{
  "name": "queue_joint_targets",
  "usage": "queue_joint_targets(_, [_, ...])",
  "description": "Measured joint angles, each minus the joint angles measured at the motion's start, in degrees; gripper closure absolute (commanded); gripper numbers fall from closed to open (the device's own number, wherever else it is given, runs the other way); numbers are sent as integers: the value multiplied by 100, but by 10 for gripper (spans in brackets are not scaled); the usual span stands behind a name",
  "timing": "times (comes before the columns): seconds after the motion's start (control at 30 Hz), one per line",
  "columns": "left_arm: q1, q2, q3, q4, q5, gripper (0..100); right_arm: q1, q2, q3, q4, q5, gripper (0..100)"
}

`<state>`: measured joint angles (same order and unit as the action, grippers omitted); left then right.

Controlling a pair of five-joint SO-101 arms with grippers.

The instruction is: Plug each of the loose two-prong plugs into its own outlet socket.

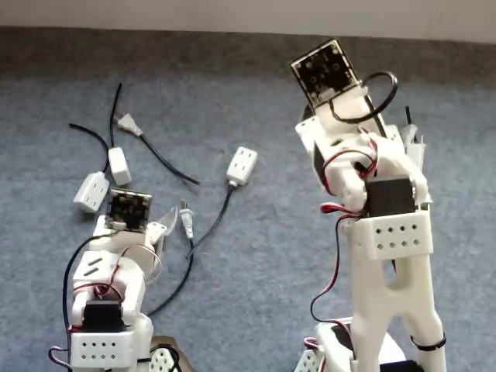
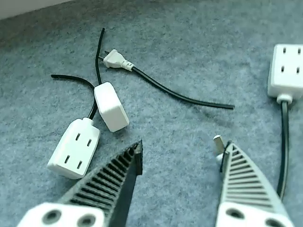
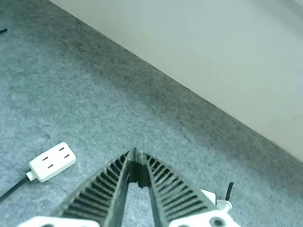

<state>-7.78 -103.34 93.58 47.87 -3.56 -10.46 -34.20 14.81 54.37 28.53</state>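
My left gripper [image 2: 182, 151] is open low over the carpet, and a white two-prong plug [image 2: 217, 143] lies on the carpet beyond one finger [image 2: 236, 165]. In the high view this plug [image 1: 186, 218] trails a black cord past the cord of a white outlet block [image 1: 242, 165]. Ahead lie two more outlet blocks [image 2: 75, 147] [image 2: 111, 106] and a second loose plug [image 2: 113, 59] with its black cord. My right gripper [image 3: 136, 166] is shut and hangs above bare carpet with nothing between its fingers. The corded outlet block [image 3: 52, 161] lies to one side of it and another plug [image 3: 215, 198] to the other.
Grey carpet [image 1: 263, 256] covers the table, and a pale wall [image 3: 213, 56] runs along its far edge. Black cords [image 1: 167, 167] cross the carpet between the blocks. The right arm [image 1: 387, 232] stands tall at the right.
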Motion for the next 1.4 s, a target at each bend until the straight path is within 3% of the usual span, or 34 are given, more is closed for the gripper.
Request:
queue_joint_targets(0.13, [0, 0, -686, 510, 527, 738, 0, 0, 0, 0, 0, 991])
queue_joint_targets(0.4, [0, 404, -2040, 1143, 642, 738, 0, 0, 0, 0, 0, 991])
queue_joint_targets(0.63, [-53, 2892, -3692, 1143, 879, 738, 0, 0, 0, 0, 0, 991])
queue_joint_targets(0.8, [-53, 5275, -4158, 1143, 1749, 738, 0, 0, 0, 0, 0, 991])
queue_joint_targets(1.0, [440, 7490, -4695, 1143, 2919, 738, 0, 0, 0, 0, 0, 991])
queue_joint_targets(1.3, [475, 9011, -5178, 1134, 3165, 738, 0, 0, 0, 0, 0, 991])
queue_joint_targets(1.4, [554, 9090, -5178, 1037, 2857, 738, 0, 0, 0, 0, 0, 991])
